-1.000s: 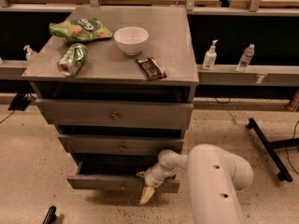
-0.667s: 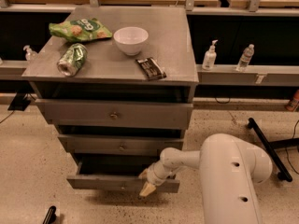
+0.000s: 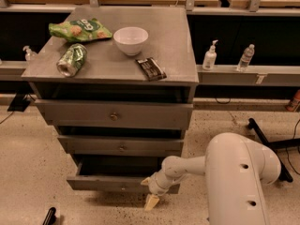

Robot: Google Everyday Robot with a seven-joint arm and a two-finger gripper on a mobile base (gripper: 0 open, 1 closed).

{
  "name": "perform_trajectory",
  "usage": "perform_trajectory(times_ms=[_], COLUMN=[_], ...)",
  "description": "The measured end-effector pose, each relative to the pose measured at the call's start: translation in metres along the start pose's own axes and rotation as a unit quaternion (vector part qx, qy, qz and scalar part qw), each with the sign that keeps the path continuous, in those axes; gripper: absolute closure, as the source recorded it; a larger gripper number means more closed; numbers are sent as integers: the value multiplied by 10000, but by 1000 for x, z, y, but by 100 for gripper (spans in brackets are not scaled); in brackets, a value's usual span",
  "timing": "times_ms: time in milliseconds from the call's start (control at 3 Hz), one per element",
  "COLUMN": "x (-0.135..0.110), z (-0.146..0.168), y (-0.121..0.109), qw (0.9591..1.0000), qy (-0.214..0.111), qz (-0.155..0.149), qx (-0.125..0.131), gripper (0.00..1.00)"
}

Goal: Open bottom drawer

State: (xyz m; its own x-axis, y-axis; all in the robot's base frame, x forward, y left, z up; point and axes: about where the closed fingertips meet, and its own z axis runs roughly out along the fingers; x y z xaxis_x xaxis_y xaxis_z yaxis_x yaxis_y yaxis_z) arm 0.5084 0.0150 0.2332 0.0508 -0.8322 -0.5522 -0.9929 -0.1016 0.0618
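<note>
The bottom drawer (image 3: 110, 183) is the lowest of three grey drawers in the cabinet. It stands pulled out, with its dark inside showing above the front. My gripper (image 3: 151, 195) sits at the right part of the drawer's front, low near the floor. Its pale fingertips (image 3: 151, 202) point down below the drawer's edge. My white arm (image 3: 234, 182) reaches in from the lower right. The drawer's knob is hard to make out.
The middle drawer (image 3: 121, 146) and top drawer (image 3: 114, 115) are above. The cabinet top (image 3: 173, 46) holds a white bowl (image 3: 131, 40), a green chip bag (image 3: 79, 30), a green can (image 3: 71, 60) and a dark bar (image 3: 150, 69). Bottles (image 3: 210, 56) stand on a shelf at right. A black stand leg (image 3: 272, 144) lies on the floor.
The arm's bulky link has shifted right and the forearm stretched out leftward. The gripper stays at the bottom drawer's right front. The drawer looks about as far out as before.
</note>
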Motion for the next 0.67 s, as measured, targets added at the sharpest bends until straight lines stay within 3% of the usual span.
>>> perform_trajectory(times_ms=[333,667], x=[0,1], z=[2,1], y=[1,-3], qw=[10000,10000], qy=[-4,23], qz=[-5,-13], qx=[-17,11], gripper=[1,0])
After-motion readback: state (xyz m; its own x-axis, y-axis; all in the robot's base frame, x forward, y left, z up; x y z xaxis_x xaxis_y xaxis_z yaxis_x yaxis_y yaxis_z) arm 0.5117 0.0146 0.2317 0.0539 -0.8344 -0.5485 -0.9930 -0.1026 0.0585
